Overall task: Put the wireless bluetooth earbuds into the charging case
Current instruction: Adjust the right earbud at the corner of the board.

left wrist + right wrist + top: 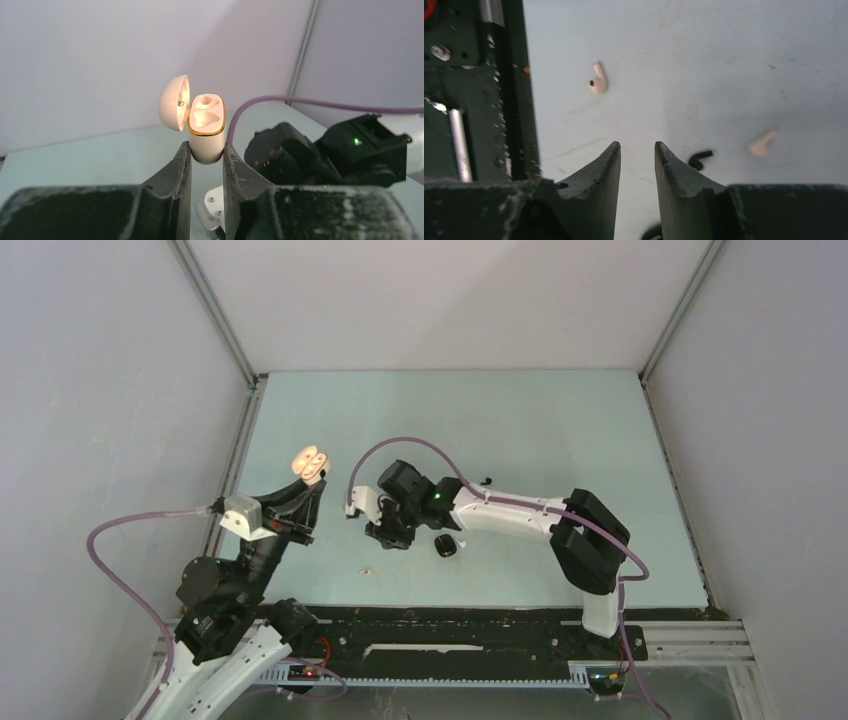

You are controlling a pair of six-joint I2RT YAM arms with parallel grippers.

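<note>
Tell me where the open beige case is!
Top view, left side: the beige charging case is pinched in the left gripper, lid open, up above the table, left of the right gripper.

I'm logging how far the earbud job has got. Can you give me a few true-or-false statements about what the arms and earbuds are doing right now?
1. The left gripper holds the beige charging case with its lid open. True.
2. Both sockets of that case hold earbuds. False: both look empty.
3. The right gripper is clamped on a beige earbud. False: its jaws stand apart with nothing between them, and a beige earbud lies loose on the table.
4. A black earbud lies on the table beside one of the right gripper's fingers. True.
</note>
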